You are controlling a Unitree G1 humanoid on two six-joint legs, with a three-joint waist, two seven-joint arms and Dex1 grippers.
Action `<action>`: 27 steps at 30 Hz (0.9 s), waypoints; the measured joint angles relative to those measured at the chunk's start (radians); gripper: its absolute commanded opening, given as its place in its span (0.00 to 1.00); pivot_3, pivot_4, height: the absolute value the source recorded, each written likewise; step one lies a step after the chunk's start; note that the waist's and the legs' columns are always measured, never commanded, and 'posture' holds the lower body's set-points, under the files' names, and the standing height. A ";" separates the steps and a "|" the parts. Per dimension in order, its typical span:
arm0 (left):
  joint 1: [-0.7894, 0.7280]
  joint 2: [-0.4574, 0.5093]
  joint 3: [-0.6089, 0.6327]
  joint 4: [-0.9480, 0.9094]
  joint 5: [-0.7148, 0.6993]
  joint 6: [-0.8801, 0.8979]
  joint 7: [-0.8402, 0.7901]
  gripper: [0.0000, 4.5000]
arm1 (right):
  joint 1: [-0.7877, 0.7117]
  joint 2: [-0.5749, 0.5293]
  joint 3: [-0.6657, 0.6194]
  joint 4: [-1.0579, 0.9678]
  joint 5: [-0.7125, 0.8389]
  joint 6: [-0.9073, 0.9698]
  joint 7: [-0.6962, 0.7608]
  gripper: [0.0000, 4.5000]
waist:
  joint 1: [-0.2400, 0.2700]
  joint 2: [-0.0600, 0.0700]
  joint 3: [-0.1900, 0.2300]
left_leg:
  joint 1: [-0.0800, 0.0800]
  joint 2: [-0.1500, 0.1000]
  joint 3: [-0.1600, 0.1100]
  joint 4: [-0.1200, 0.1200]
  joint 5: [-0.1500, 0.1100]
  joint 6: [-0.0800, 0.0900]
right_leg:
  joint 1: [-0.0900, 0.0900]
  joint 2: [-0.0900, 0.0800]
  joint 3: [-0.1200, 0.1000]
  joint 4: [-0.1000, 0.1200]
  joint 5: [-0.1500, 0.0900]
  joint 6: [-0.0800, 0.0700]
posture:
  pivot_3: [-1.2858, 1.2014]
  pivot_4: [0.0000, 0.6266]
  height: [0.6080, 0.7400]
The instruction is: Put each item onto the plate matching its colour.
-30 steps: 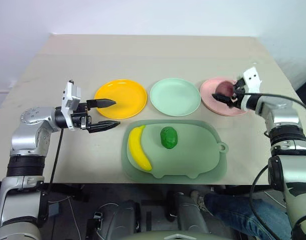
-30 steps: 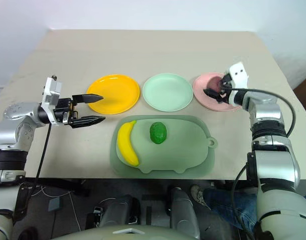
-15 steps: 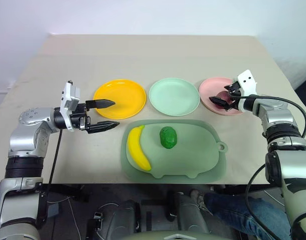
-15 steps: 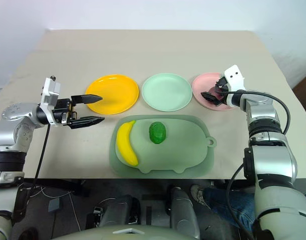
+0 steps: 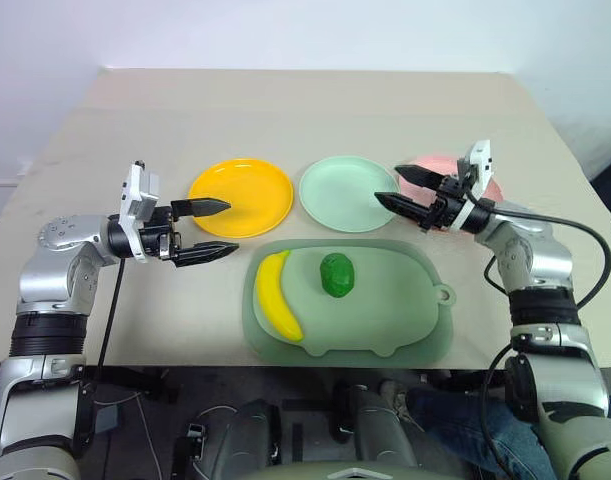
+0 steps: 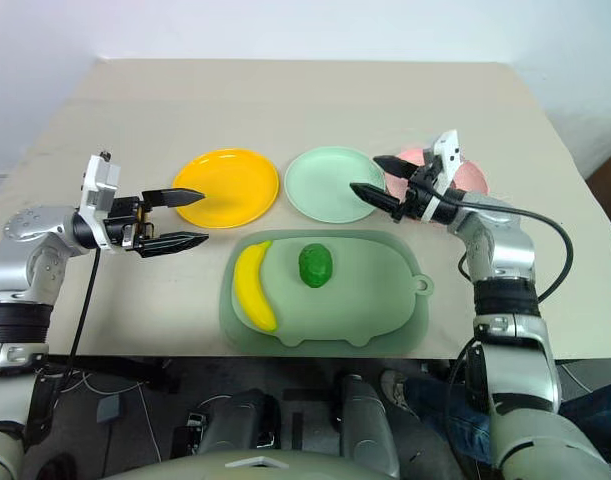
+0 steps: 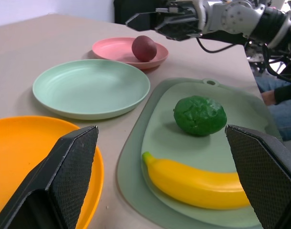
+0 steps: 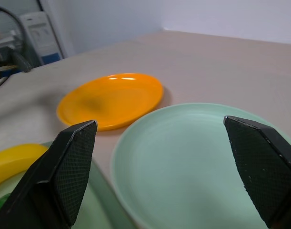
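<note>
Withdrawn from the pink plate [image 7: 117, 47] with jaws apart, right gripper [image 5: 405, 193] nears the bumpy green fruit [image 5: 336, 274]: light, rigid, best pinched across its middle.

Eye views: high, looking down over the table [image 5: 315, 110]. Wrist views: low, close, near level. Left wrist faces across the tray [image 7: 216, 143]; both share the green plate [image 8: 202, 157].

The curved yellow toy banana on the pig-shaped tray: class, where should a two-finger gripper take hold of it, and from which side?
Grip the curved yellow toy banana across its thick middle, coming from above, probably with the open left gripper, which is nearer. It lies flat on the sage-green pig-shaped tray, lengthwise towards the robot, so its narrow width suits the fingers; the tapered ends would likely slip.
</note>
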 measured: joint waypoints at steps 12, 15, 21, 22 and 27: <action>0.012 0.001 0.000 -0.007 -0.002 0.003 -0.001 1.00 | 0.189 0.035 0.111 -0.266 0.030 0.073 -0.044 1.00 | 0.001 0.000 0.000 | 0.000 -0.001 0.000 0.000 -0.001 0.001 | 0.000 0.000 0.000 0.000 0.000 0.000 | 0.52 0.24 1.00; 0.012 0.001 0.000 -0.007 -0.002 0.003 -0.001 1.00 | 0.200 0.037 0.145 -0.269 0.008 0.055 -0.049 1.00 | 0.000 0.000 0.000 | 0.000 -0.001 0.000 0.000 0.000 0.001 | 0.000 0.000 0.000 0.000 0.000 0.000 | 0.52 0.24 1.00; 0.011 0.001 0.000 -0.006 -0.002 0.002 -0.006 1.00 | 0.241 0.075 0.187 -0.329 0.016 0.060 -0.056 1.00 | 0.001 0.000 0.000 | 0.000 -0.001 0.000 0.000 0.000 0.001 | 0.000 0.000 0.000 0.000 0.000 0.000 | 0.52 0.24 1.00; 0.011 0.001 0.000 -0.006 -0.002 0.002 -0.008 1.00 | 0.247 0.077 0.198 -0.339 0.016 0.062 -0.056 1.00 | 0.001 0.000 0.000 | 0.000 -0.001 0.000 0.000 -0.001 0.001 | 0.000 0.000 0.000 0.000 0.000 0.000 | 0.52 0.24 1.00; 0.011 0.001 0.000 -0.006 -0.002 0.000 -0.010 1.00 | 0.278 0.077 0.249 -0.372 -0.009 0.060 -0.066 1.00 | 0.001 0.000 0.000 | 0.000 -0.001 -0.001 0.000 -0.001 0.001 | 0.000 0.000 0.000 0.000 0.000 0.000 | 0.52 0.24 1.00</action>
